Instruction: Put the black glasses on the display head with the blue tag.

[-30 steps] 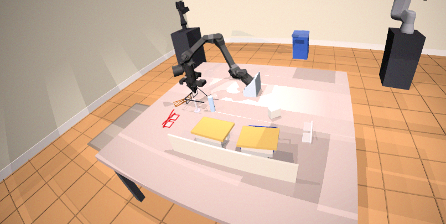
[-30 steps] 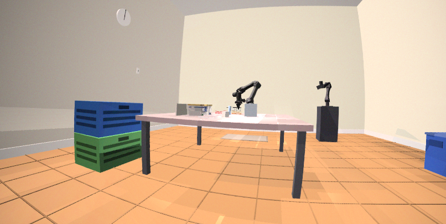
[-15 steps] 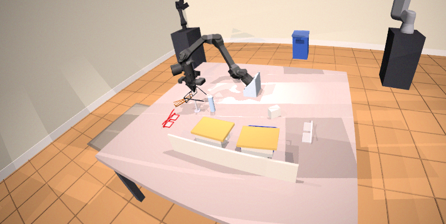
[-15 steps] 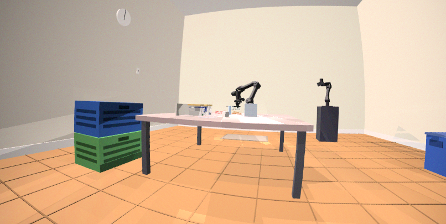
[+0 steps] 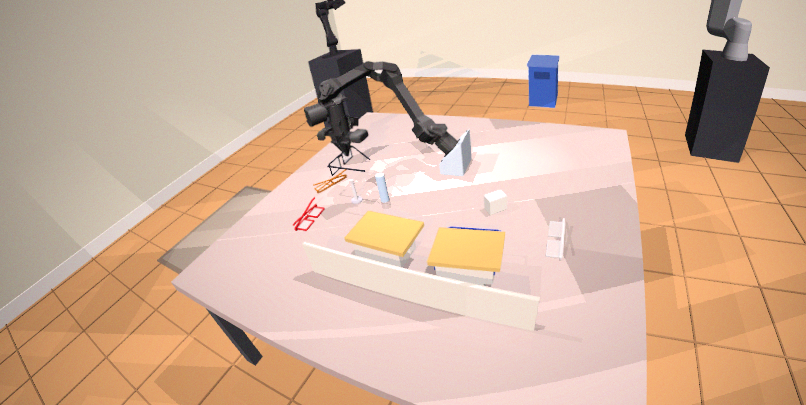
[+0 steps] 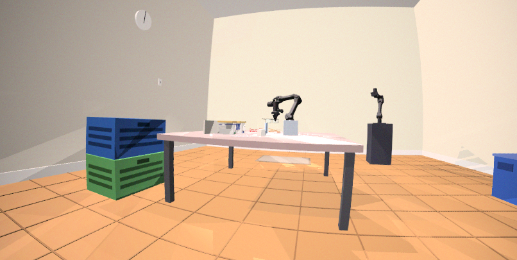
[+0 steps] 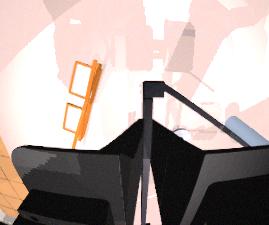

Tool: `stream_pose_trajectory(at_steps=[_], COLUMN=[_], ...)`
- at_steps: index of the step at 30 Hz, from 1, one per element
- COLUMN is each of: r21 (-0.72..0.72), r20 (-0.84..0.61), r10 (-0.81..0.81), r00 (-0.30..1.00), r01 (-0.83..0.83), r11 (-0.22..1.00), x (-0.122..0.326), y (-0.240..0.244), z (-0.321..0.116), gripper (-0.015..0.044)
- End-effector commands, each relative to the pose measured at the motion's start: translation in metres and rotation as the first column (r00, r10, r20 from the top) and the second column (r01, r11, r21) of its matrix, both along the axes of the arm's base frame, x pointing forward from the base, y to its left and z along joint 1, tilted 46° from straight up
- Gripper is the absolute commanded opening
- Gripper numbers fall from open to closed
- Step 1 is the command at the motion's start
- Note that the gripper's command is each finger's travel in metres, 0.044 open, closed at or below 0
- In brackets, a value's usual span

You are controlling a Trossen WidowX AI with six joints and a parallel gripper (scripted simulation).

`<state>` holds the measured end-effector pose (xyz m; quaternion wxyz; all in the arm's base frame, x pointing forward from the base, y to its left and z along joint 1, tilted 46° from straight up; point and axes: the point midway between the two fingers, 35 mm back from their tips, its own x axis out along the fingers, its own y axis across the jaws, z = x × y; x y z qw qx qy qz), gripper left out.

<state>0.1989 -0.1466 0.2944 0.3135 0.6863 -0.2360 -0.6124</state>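
Black glasses [image 5: 347,168] [image 6: 265,119] [image 7: 148,114] pinched in gripper [image 5: 347,152] [image 6: 275,119] [image 7: 145,124], lifted above table [image 5: 586,345] [image 6: 260,141] [image 7: 29,99]; placing on blue-tagged head, straightening, letting go remain

1. The top view is looking obliquely down across the table [image 5: 564,345] [image 6: 260,143] from above, taking in nearly all of it.
2. The exterior view is facing the table from low down and farther back, sharing the arm [image 5: 403,91] [image 6: 296,104] with the top view.
3. The wrist view is peering closely past the gripper [image 5: 346,152] [image 6: 275,119] [image 7: 146,121] toward the tabletop.
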Motion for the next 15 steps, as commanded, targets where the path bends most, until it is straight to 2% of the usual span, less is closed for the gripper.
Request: stream_pose_trajectory(at_steps=[1,8,15], r21=[-0.010,-0.018,0.008], r20=[-0.054,-0.237,-0.412], r10=[0.046,0.216,0.366], r00=[0.997,0.947,0.834], r01=[-0.047,-0.226,-0.398], r11=[0.999,0.974,0.917], x=[0.0003,0.0024,0.0044], y=[0.0006,0.0024,0.0044], z=[0.0002,-0.0018,-0.0037], gripper=[0.0000,0.0000,0.0000])
